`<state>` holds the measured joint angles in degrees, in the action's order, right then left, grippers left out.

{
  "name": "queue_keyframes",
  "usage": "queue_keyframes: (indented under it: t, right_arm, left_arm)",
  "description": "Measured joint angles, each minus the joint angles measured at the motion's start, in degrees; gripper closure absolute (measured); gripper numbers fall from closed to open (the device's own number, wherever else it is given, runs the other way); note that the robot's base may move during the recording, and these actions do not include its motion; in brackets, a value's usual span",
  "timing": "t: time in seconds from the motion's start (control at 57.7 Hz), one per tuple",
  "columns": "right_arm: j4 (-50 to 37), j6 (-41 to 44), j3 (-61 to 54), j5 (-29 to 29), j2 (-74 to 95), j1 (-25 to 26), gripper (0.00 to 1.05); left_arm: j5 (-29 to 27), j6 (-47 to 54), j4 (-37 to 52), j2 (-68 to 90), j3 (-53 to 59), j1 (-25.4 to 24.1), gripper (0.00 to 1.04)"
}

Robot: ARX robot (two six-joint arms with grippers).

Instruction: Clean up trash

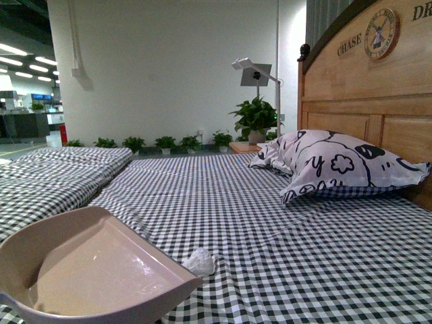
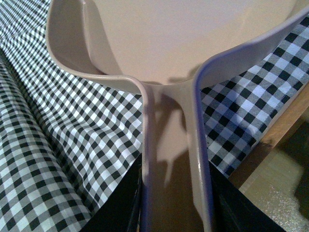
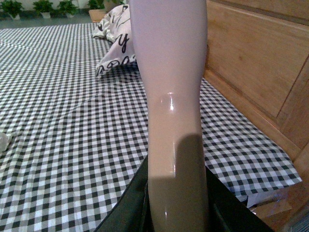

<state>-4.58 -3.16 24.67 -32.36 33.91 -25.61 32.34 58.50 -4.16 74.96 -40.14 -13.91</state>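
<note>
In the front view, the beige-pink dustpan [image 1: 94,270] fills the lower left of the frame, with its open mouth facing the middle of the bed. Just past its front lip, low and slightly left of centre, you find the trash [image 1: 200,262]. It is a small crumpled white wad lying on the black-and-white gingham bed sheet [image 1: 270,229], just beside the pan's edge; you cannot tell whether the two touch. Mid-frame, a row of potted plants [image 1: 165,142] lines the foot of the far wall, and a white lamp [image 1: 244,65] rises above a larger plant [image 1: 255,116]. At the right, the patterned pillow [image 1: 337,165] lies against the wooden headboard [image 1: 364,101], which carries a round emblem [image 1: 381,32] in the upper right corner.

Your left tool [image 2: 176,212] is closed on the dustpan's handle. The left wrist view shows dark fingers [image 2: 118,208] pressed against both sides of it, with the pan above the sheet. Your right tool [image 3: 176,212] is clamped on a smooth pinkish handle [image 3: 171,96], with dark fingers [image 3: 130,208] on either side. What that handle belongs to is out of sight.
</note>
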Motion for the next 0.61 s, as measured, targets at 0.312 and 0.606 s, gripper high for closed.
queue_keyframes:
  t: [0.312,0.606]
  right_arm:
    - [0.0,0.0,0.0,0.0,0.0,0.0,0.85]
    - [0.0,0.0,0.0,0.0,0.0,0.0,0.85]
  left_arm:
    - [-1.0,0.8,0.0,8.3,-3.7,0.7,0.77]
    - [-1.9,1.2,2.8,12.7,-5.5,3.0,0.77]
